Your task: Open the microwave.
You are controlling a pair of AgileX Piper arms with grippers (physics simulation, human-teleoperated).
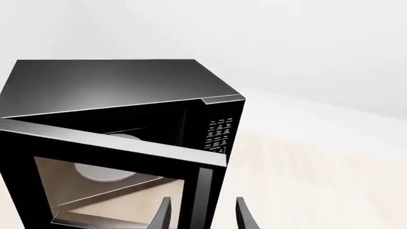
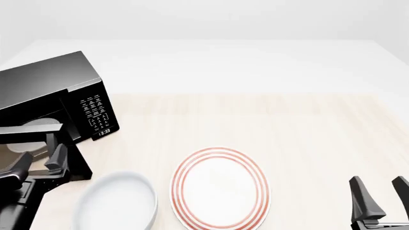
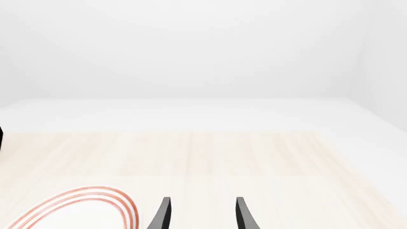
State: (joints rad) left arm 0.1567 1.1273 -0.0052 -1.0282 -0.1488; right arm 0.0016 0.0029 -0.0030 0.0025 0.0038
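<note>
While the microwave [image 2: 57, 96] sits at ten o'clock with its door [image 1: 121, 186] partly ajar, the left gripper [image 1: 202, 214] straddles the rigid, glossy handle [image 1: 205, 195], jaws apart; right gripper [image 2: 382, 201] idles open at four o'clock. Heavy box, hinged door swings stiffly.

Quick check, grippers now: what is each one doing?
Left gripper: open, jaws straddling the microwave door's handle edge, not clamped.
Right gripper: open, holding nothing.

Glossy black microwave [image 2: 48, 91] — red-ringed white plate [image 2: 221, 189]
</note>
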